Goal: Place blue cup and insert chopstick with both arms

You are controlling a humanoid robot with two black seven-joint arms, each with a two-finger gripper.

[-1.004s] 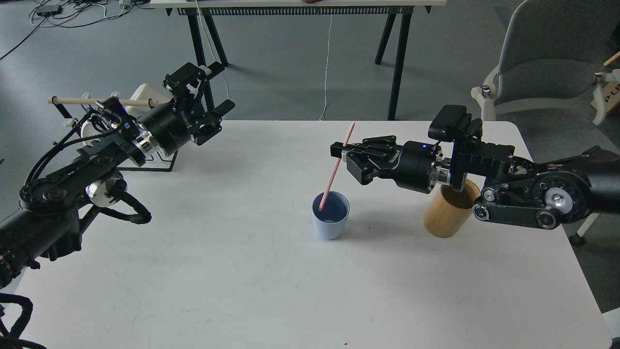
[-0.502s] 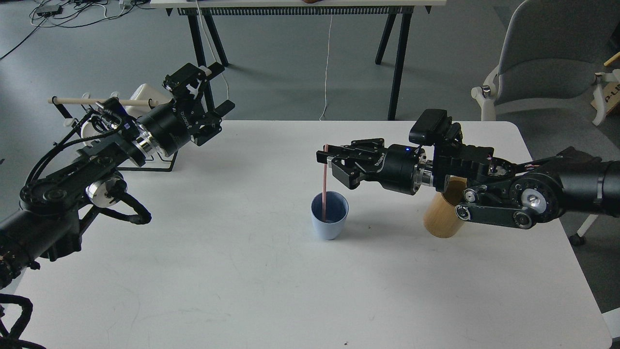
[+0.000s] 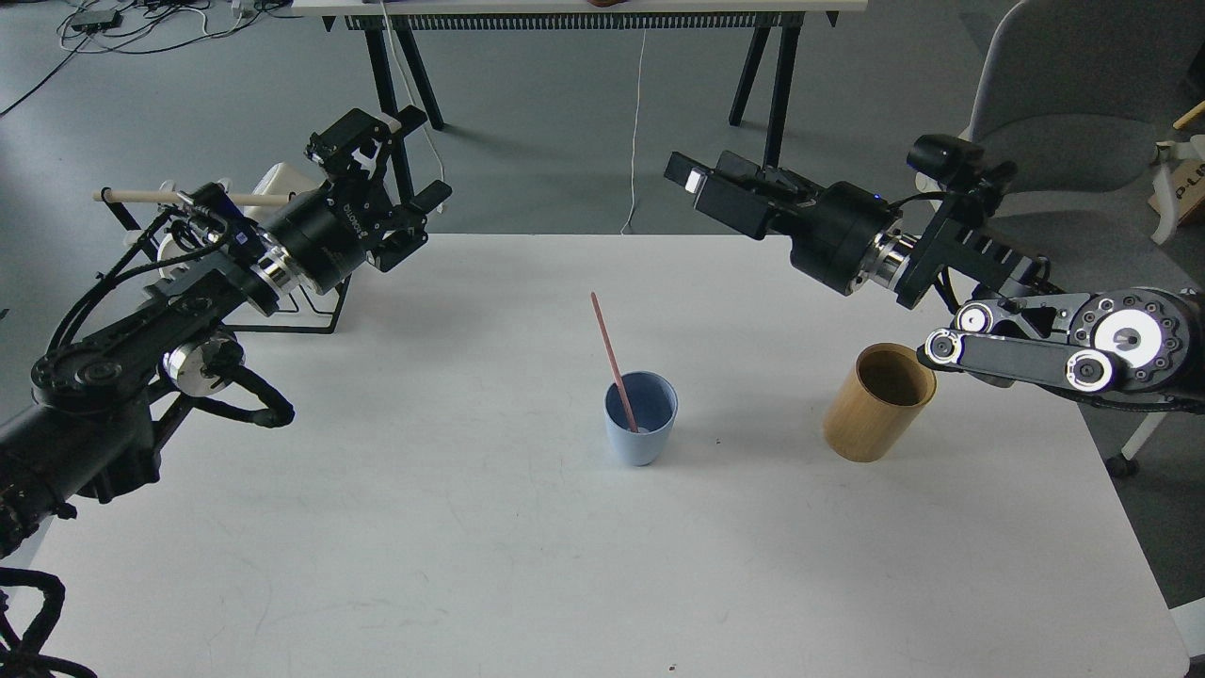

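The blue cup (image 3: 641, 441) stands upright near the middle of the white table (image 3: 471, 527). The pink chopstick (image 3: 611, 353) stands in it, its lower end inside the cup and its top leaning up and to the left. My right gripper (image 3: 698, 185) is raised above the table's far edge, well up and to the right of the cup, open and empty. My left gripper (image 3: 381, 179) is at the far left near the wire rack, open and empty.
A tan wooden cylinder holder (image 3: 880, 403) stands to the right of the cup, under my right arm. A black wire rack (image 3: 311, 320) with a pale dowel (image 3: 188, 197) and a white mug (image 3: 280, 179) sits at the far left. A grey chair (image 3: 1064, 104) stands beyond the right corner.
My right gripper has let go of the chopstick and pulled up and back to the right. The chopstick now rests in the cup, leaning left. The left arm has shifted only slightly.
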